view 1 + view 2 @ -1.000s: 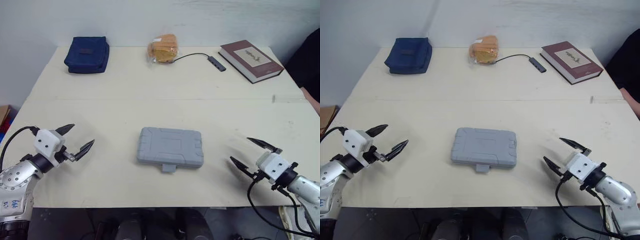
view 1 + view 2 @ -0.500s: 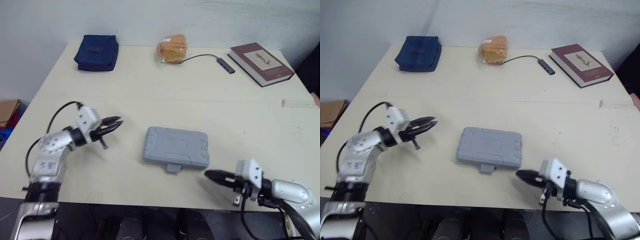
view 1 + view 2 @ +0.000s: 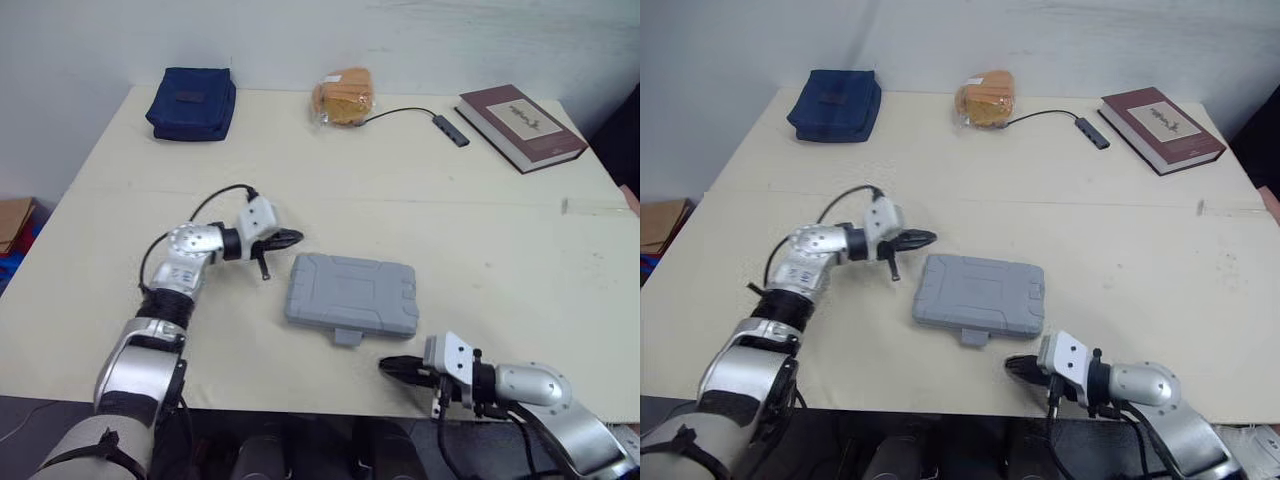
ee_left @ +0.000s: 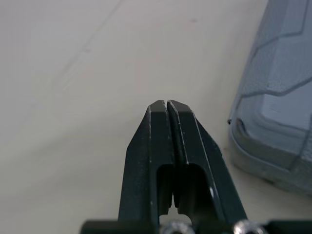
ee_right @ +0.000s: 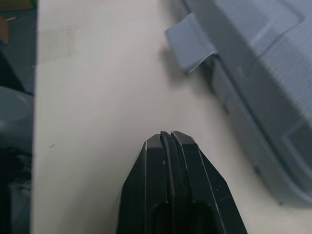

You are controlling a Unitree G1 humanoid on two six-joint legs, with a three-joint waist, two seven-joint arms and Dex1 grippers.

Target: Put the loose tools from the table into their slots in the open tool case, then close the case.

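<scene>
A grey plastic tool case (image 3: 351, 294) lies flat in the middle of the table with its lid down and its latch tab (image 5: 190, 41) sticking out on the near side. My left gripper (image 3: 291, 238) is shut and empty, its tips just beyond the case's far left corner (image 4: 273, 122). My right gripper (image 3: 388, 366) is shut and empty too, low over the table near the front edge, a little to the right of the latch tab. I see no loose tools on the table.
Along the table's far side lie a dark blue pouch (image 3: 191, 102), a bagged orange bundle (image 3: 345, 98), a cabled USB hub (image 3: 450, 130) and a maroon book (image 3: 521, 125). A clear strip of tape lies at the right edge.
Both grippers went from open to shut. My left arm swung in toward the case's far left corner; the right moved left along the front edge toward the latch. The camera also shifted.
</scene>
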